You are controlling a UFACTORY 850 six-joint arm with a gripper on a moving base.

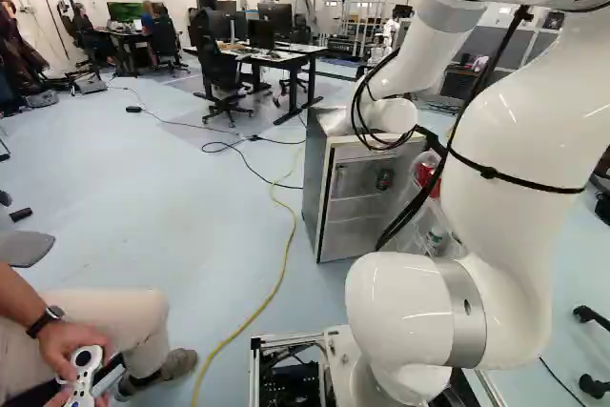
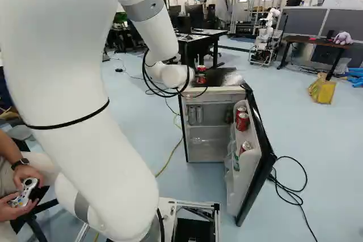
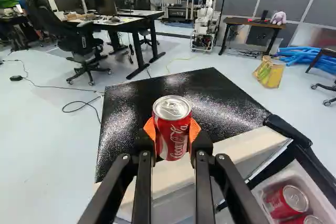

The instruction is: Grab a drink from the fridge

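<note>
- Looks like the grab itself is basically done: the red can [image 3: 172, 129] is outside the fridge [image 3: 123, 121] and in the gripper [image 3: 172, 131].
- Gripper's closed on it, orange pads [image 3: 149, 129] hugging it from both sides. Seems like a decent hold to me.
- Can's right between the fingertips, upright, lid up, with the black fridge top under and ahead of the gripper. Can't tell if its bottom touches that top.
- What's left? I'd say just carrying it clear without losing it.
- Fridge door [image 2: 262, 177] is open, below and right of the gripper, more cans [image 3: 287, 202] in it. Task doesn't ask for shutting it, though.
</note>
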